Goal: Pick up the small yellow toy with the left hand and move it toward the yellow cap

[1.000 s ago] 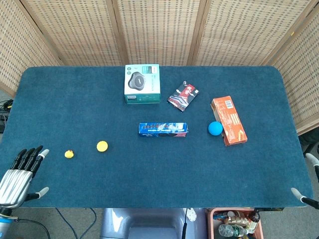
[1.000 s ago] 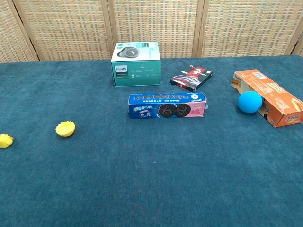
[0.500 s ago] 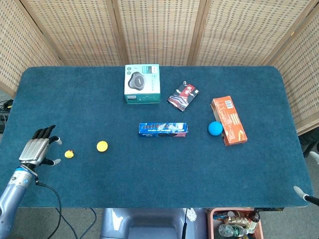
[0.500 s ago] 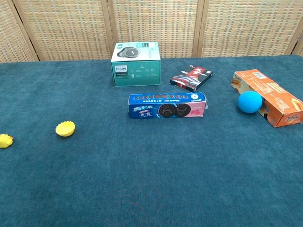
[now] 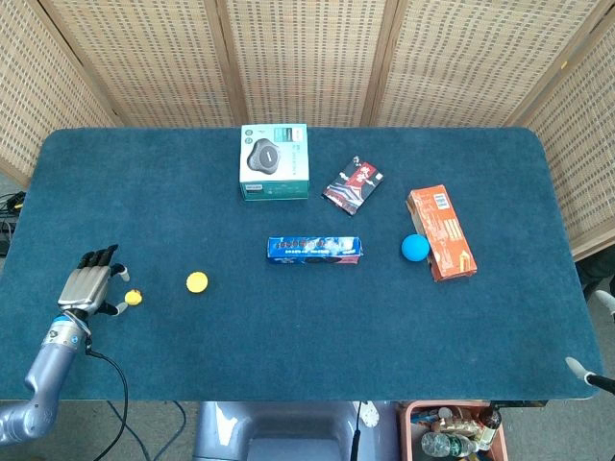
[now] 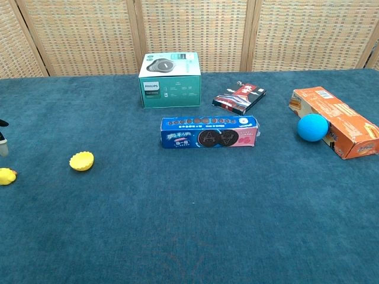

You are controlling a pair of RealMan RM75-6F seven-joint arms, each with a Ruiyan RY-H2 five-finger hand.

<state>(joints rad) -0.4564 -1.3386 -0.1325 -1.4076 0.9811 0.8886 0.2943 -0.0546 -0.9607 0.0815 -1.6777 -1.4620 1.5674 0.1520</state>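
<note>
My left robot hand sits low over the near-left part of the blue surface, fingers spread apart and holding nothing, dark fingertips pointing away from me. The small yellow toy lies on the cloth just beside its thumb side; from the head view I cannot tell whether the thumb tip touches it. In the chest view only a sliver of a fingertip shows at the left edge, above the toy. My left forearm runs back off the near edge of the surface, a black cable hanging from it.

To the right of the toy, a short way off, rests the yellow cap, apart from everything else. Further right, near the middle of the surface, a blue cookie pack lies lengthwise. Behind it stands a white and green box, and to the right of that box a small dark packet lies at an angle. Over on the right side a blue ball sits touching or nearly touching the long side of an orange carton lying flat.

Of my right robot hand only a pale tip or two shows at the near-right corner, so I cannot tell how its fingers stand.
</note>
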